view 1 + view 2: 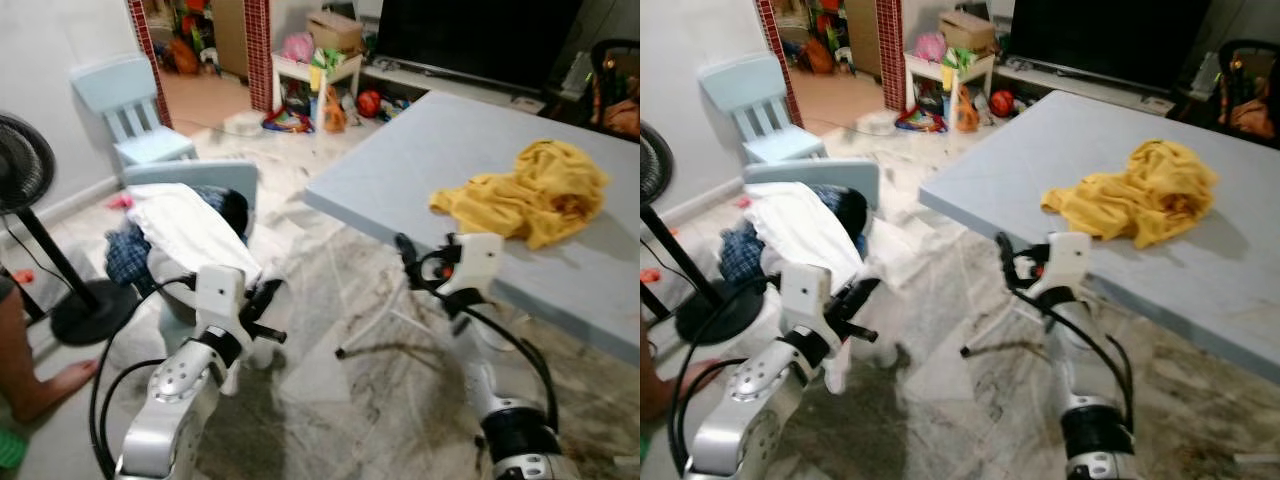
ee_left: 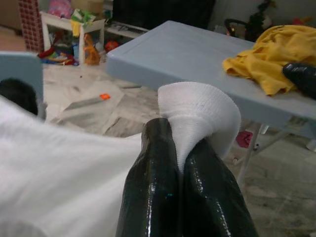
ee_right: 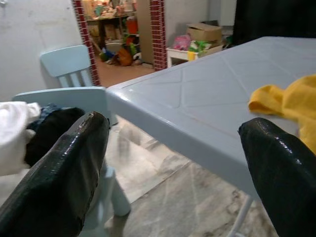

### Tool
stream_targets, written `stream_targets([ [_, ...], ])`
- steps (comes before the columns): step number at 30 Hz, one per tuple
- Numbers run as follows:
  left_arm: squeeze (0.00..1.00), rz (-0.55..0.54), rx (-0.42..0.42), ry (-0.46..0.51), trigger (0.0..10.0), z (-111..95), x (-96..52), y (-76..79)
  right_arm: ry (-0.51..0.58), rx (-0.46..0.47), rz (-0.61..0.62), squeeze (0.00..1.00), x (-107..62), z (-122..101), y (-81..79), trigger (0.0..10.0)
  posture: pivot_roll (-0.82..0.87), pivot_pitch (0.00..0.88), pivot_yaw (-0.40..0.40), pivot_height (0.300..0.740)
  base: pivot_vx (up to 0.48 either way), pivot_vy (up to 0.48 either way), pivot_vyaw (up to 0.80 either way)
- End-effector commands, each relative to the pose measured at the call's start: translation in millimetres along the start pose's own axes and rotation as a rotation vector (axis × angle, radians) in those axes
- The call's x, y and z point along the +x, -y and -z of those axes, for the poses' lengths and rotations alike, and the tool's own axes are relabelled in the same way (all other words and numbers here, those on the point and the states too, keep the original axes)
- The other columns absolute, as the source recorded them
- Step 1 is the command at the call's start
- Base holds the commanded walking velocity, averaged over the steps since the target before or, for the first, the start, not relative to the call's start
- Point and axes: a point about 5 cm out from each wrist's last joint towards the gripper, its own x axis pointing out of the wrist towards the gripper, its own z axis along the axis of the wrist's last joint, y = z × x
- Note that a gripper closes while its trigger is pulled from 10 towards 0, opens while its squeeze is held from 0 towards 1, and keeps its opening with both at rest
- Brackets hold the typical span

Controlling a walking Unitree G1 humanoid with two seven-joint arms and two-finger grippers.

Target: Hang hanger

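My left gripper (image 2: 180, 148) is shut on a fold of a white garment (image 2: 197, 116). That garment (image 1: 185, 228) lies draped over a pile of clothes on a small light blue chair (image 1: 205, 175); the left gripper (image 1: 265, 298) sits at its lower right edge. My right gripper (image 1: 415, 262) stands open in front of the near edge of the pale blue table (image 1: 420, 150), with nothing between its fingers (image 3: 74, 163). A crumpled yellow garment (image 1: 530, 190) lies on the table, beyond the right gripper. I see no hanger.
A black standing fan (image 1: 25, 165) is at the far left. A person's foot (image 1: 60, 382) rests on the floor by its base. A second light blue chair (image 1: 135, 110) stands by the wall. A small white table (image 1: 315, 70) with toys and a dark TV (image 1: 470, 35) are behind.
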Motion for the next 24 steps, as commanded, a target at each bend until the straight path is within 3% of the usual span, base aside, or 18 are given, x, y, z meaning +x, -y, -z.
stream_targets([
  [1,0.0,0.046,0.026,0.045,10.0,-14,6.2,12.2,0.004,-0.012,0.011,0.0,1.0,-3,4.5,10.0,0.02,0.0,-0.049,0.74,0.0,0.0,-0.68],
  [4,0.0,0.061,0.042,0.015,10.0,-8,3.2,13.0,0.001,-0.013,0.011,0.0,1.0,-3,4.6,10.0,0.02,0.0,-0.049,0.74,0.0,0.0,-0.8],
  [8,0.0,0.01,0.043,-0.018,10.0,0,-4.2,2.9,0.003,-0.013,0.012,0.0,0.6,-3,5.4,10.0,0.02,0.0,-0.048,0.74,0.0,0.0,-0.8],
  [15,0.0,-0.092,0.035,0.02,10.0,-6,-2.9,-10.9,-0.002,-0.018,0.005,0.0,1.6,-2,5.0,10.0,0.02,0.0,-0.059,0.74,0.0,0.0,-0.8],
  [24,0.0,-0.091,-0.003,0.055,10.0,-9,-1.0,-10.8,-0.002,-0.025,0.001,0.0,1.5,-3,5.2,10.0,0.01,0.0,-0.058,0.74,0.0,0.0,-0.8],
])
